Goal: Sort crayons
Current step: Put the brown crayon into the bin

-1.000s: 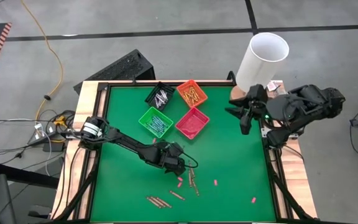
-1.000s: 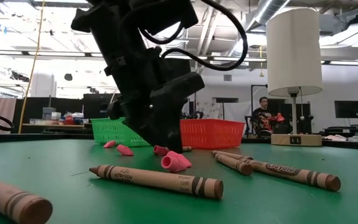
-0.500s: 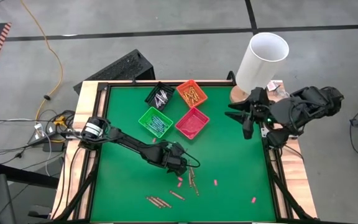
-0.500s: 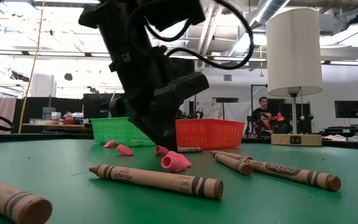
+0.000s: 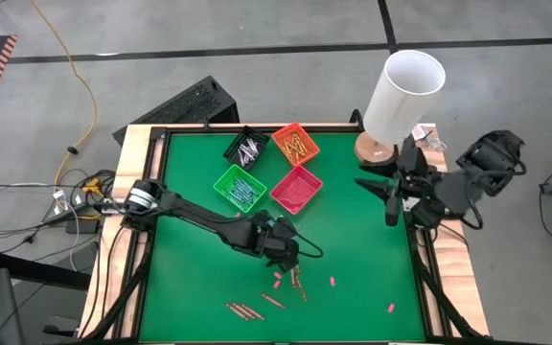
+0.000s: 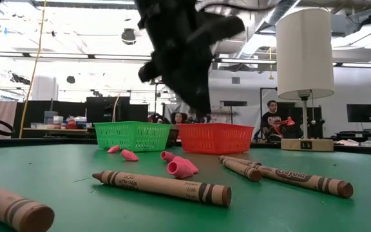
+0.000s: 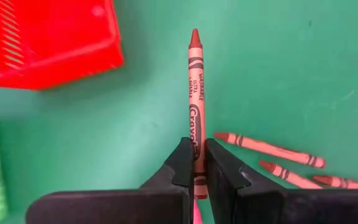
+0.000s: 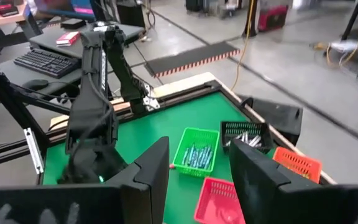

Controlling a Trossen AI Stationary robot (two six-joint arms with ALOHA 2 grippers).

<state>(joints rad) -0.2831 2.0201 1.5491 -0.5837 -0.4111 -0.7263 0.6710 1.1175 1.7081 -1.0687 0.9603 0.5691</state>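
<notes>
The green table (image 5: 353,240) carries four bins grouped at its far side, so each colour has one destination. The red bin (image 7: 48,37) is nearest my load. My left gripper (image 7: 196,165) is clamped on a brown-red crayon (image 7: 195,93), lifted clear of the crayons (image 7: 269,149) lying loose below (tip forward, for a clean drop). Its wrapper reads "Crayola". My right gripper (image 5: 391,192) waits apart at the table's right edge.
</notes>
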